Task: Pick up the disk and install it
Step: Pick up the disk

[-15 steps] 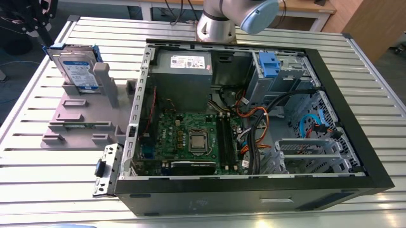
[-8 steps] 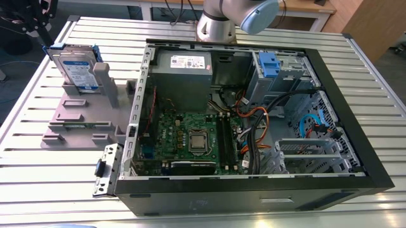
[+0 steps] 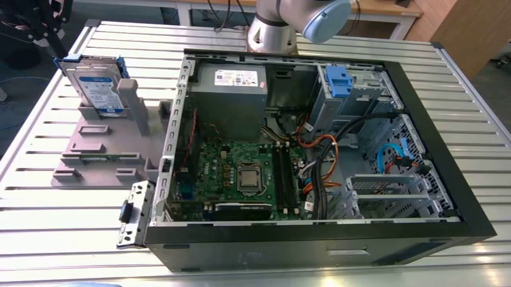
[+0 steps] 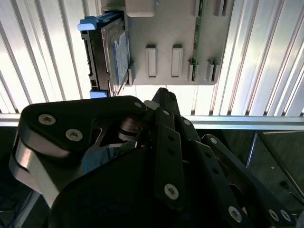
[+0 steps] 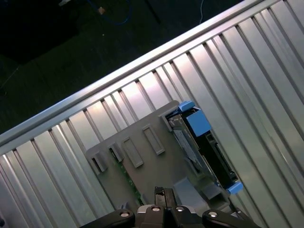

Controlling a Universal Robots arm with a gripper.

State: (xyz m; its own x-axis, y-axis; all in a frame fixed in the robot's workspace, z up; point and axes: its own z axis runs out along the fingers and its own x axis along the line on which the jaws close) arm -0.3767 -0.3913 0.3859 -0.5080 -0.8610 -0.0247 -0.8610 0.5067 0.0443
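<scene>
Disk (image 3: 97, 82) upright in holder (image 3: 90, 136) (grey)

No wording can be read anywhere: the disk (image 3: 102, 88) carries a white label with a blue upper band, and the grey box (image 3: 227, 104) inside the computer case (image 3: 319, 246) a white sticker, both with print too fine to make out.

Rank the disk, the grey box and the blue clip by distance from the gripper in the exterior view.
1. The disk, upright in the grey holder on the exterior view's left, beside the gripper.
2. The grey box, inside the open case.
3. The blue clip, farther toward the exterior view's right.
</scene>
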